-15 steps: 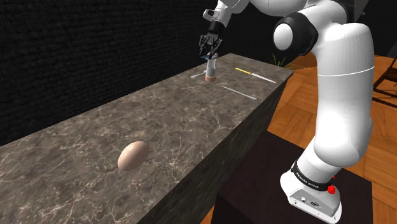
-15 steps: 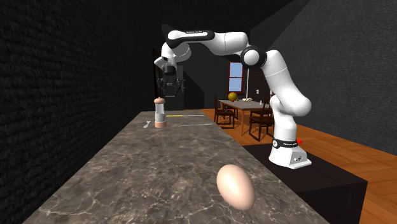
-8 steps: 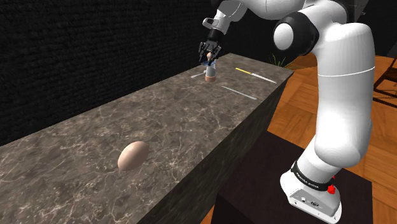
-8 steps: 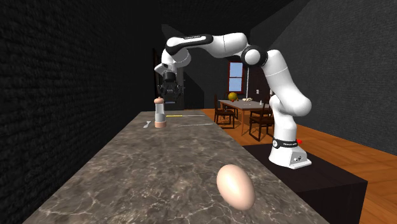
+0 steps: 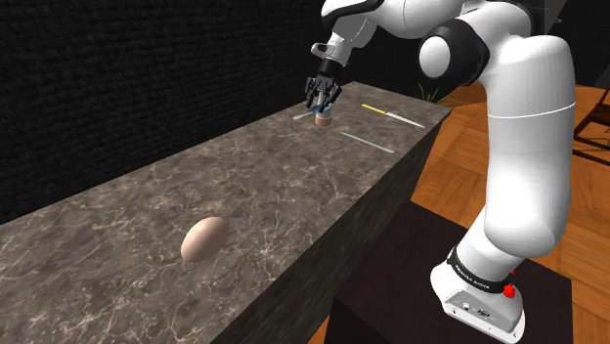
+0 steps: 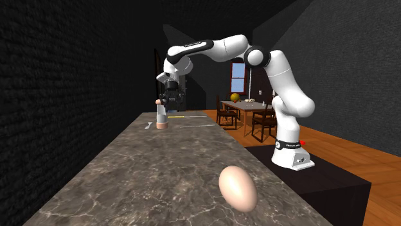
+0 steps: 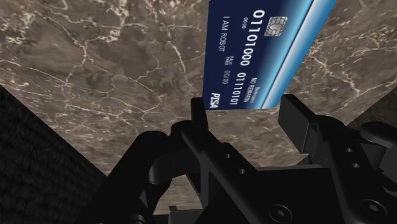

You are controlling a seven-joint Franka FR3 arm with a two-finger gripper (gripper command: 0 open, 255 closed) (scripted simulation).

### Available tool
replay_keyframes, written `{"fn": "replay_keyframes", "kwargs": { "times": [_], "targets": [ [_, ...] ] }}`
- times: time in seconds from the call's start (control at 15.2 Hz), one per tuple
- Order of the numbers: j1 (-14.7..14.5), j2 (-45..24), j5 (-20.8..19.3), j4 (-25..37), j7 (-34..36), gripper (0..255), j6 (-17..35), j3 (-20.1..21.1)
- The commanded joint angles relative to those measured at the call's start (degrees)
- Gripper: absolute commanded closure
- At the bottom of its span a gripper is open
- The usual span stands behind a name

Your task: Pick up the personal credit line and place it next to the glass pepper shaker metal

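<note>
In the wrist view a blue credit card (image 7: pixel 264 54) with white numbers and a chip stands between my two black fingers, and my gripper (image 7: pixel 248 112) is shut on its lower end above the marble. The pepper shaker (image 6: pixel 161 118), a small clear jar with a tan cap and base, stands upright near the counter's far end. In the second exterior view my gripper (image 6: pixel 171 101) hangs close beside the shaker, at about its cap height. In the shoulder view my gripper (image 5: pixel 321 99) covers the upper part of the shaker (image 5: pixel 323 120).
A tan egg-shaped object (image 5: pixel 204 238) lies on the dark marble counter (image 5: pixel 254 186) at its near end. Thin sticks, one yellow (image 5: pixel 376 109) and one pale (image 5: pixel 367 142), lie past the shaker. A black wall runs along the counter's far side. A dining table with chairs (image 6: pixel 247 110) stands behind.
My gripper has come down with the card, from above the shaker's cap to close beside the shaker. The shaker and the egg-shaped object have not moved.
</note>
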State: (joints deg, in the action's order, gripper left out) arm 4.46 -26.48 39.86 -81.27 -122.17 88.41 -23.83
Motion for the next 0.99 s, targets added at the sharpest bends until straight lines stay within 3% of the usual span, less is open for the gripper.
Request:
{"fn": "replay_keyframes", "kwargs": {
  "times": [0.0,0.92],
  "targets": [
    [-0.1,-0.4,0.2,-0.8,-0.6,255,1.0,0.1],
    [-0.6,-3.4,1.7,-6.8,-5.3,255,8.4,0.7]
  ]
}}
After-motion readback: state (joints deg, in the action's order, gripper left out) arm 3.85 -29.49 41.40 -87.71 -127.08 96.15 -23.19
